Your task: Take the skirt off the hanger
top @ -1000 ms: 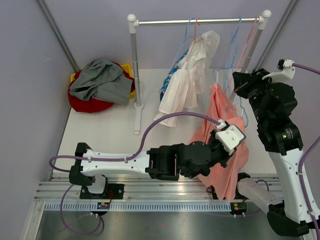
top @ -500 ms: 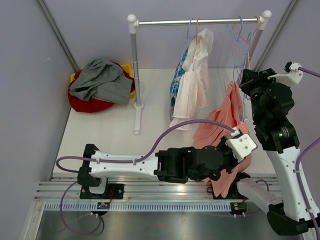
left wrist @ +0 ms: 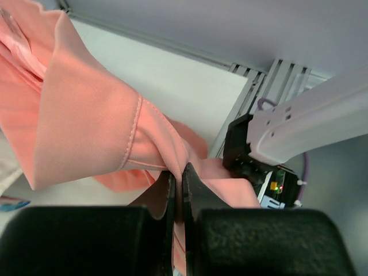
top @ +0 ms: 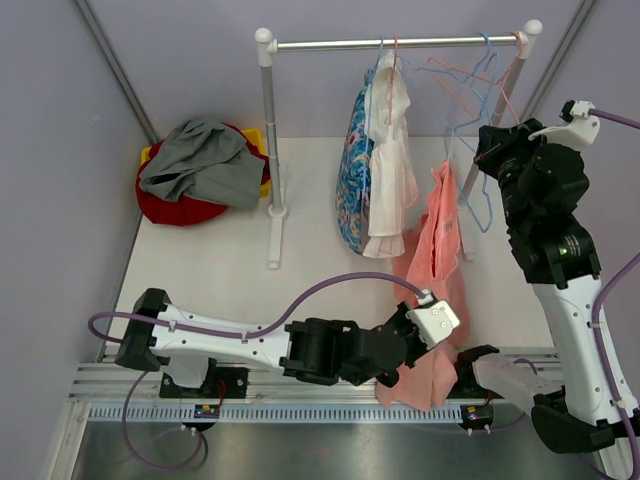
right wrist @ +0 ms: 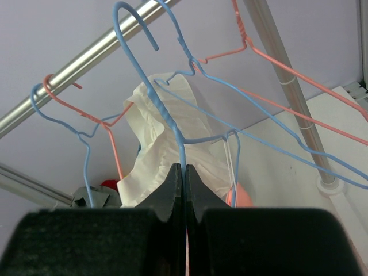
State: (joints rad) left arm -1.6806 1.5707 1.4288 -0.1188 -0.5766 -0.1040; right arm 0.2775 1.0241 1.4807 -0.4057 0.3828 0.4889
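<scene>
From above, one rack (top: 268,150) stands on the white desk (top: 220,270). Two clothes hang from its bar: one flowery cloth (top: 352,180) and one white top (top: 388,170). One pink skirt (top: 432,270) hangs beside them from one blue hanger (top: 476,200). The skirt's bottom reaches the near edge of the desk. The left claw (top: 440,340) is down in the skirt's lower part. The right claw (top: 487,150) is up by the hanger. One gray cloth (top: 200,160) lies on one red cushion (top: 185,208) in the far left corner.

The left wrist view shows the left claw (left wrist: 177,190) with its two fingers clenched on a fold of the pink skirt (left wrist: 86,126).

The right wrist view shows the right claw (right wrist: 184,178) clenched on one arm of the blue hanger (right wrist: 172,123). A bit of pink skirt (right wrist: 241,196) hangs under it. Two pink hangers show here too. The blue ones cross, so I cannot count them.
</scene>
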